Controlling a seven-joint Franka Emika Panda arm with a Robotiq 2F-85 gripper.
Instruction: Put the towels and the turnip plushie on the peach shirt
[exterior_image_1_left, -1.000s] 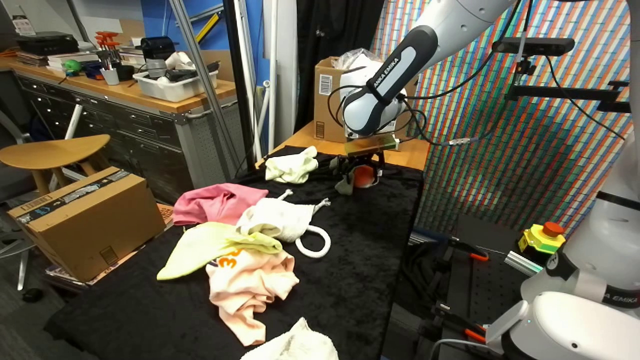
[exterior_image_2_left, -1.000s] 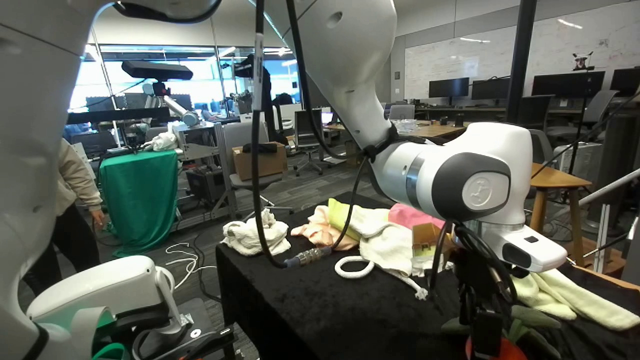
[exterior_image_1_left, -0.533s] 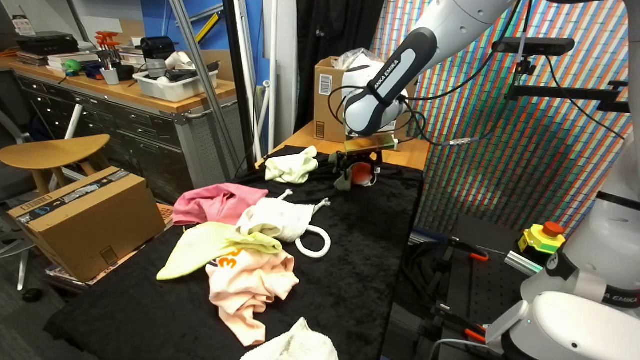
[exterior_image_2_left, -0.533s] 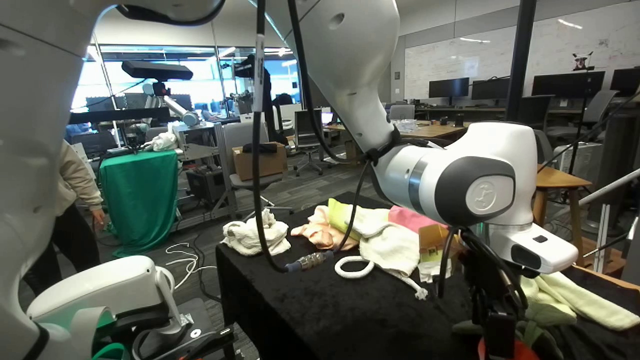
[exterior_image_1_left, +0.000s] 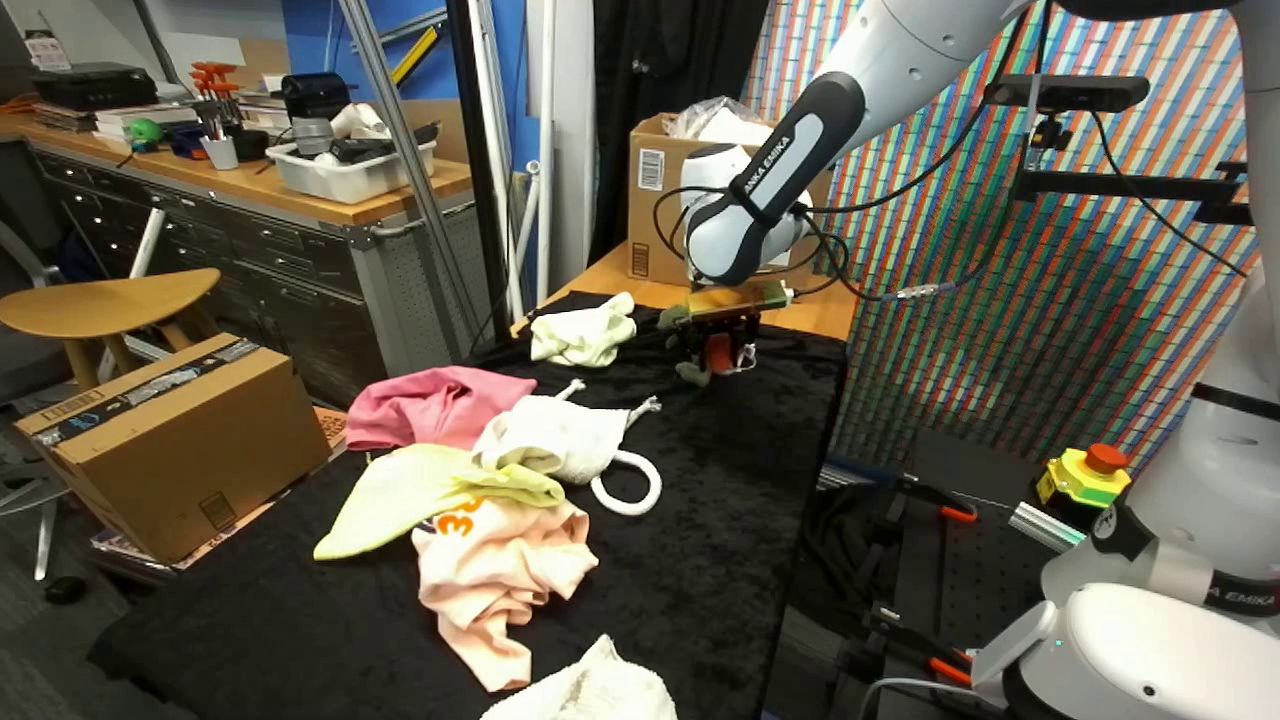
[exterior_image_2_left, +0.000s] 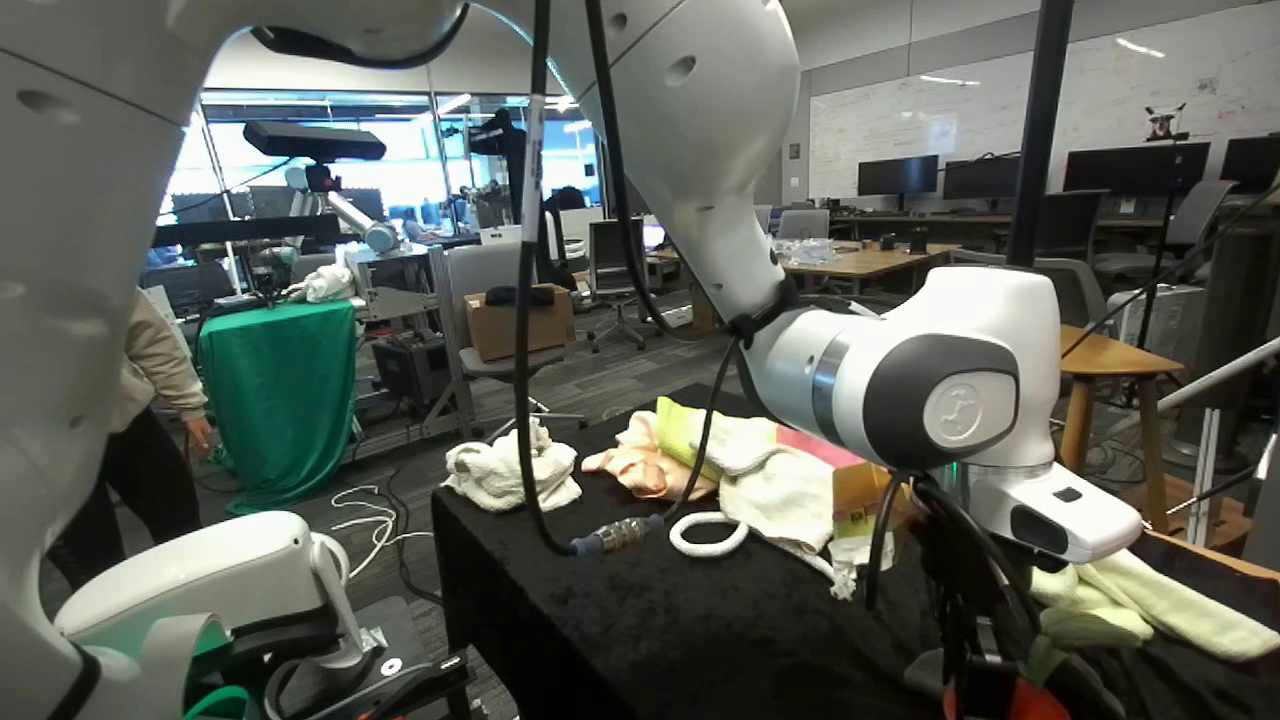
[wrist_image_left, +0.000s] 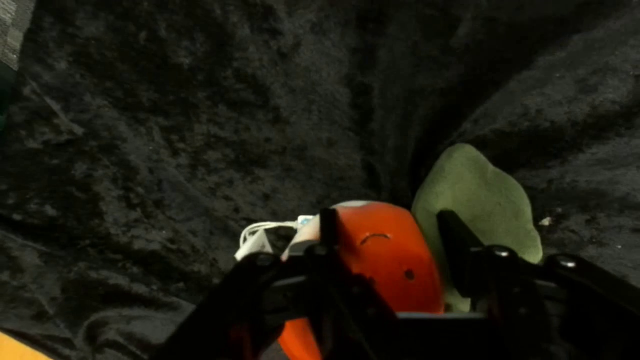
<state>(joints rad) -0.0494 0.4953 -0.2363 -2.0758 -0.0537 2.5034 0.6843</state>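
Snugly, the gripper (wrist_image_left: 387, 222) clasps the red, green-leaved turnip plushie (wrist_image_left: 400, 270) from both sides. Near the gripper lies a pale towel (exterior_image_1_left: 583, 332). Farther from it, a cream towel (exterior_image_1_left: 560, 437) and a yellow-green towel (exterior_image_1_left: 410, 495) touch; the latter partly covers the peach shirt (exterior_image_1_left: 510, 570), well apart from the gripper. A crumpled white towel (exterior_image_1_left: 590, 690) lies farthest away.

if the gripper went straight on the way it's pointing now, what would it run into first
Most likely the turnip plushie: in the wrist view its orange-red body shows between the jaws, though depth is unclear. Behind it shows the black cloth.
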